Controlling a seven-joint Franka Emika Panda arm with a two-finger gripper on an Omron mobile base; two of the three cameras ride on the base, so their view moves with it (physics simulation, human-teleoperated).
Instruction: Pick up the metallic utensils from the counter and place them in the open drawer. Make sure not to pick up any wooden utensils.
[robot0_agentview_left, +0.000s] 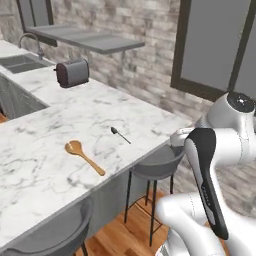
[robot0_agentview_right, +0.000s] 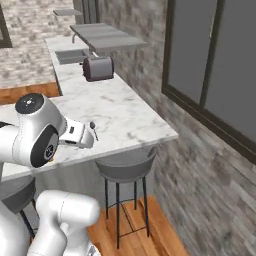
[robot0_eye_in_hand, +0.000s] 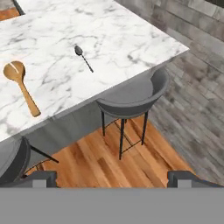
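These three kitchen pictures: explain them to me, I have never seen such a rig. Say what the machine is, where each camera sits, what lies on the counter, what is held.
The machine is a white robot arm on a driving base. Two cameras ride on the base behind the arm, left and right; the third looks out from its hand. On the marble counter lie a slim metal spoon, a wooden spoon and, farther back, a toaster. The gripper hangs open over the floor beside a stool, holding nothing.
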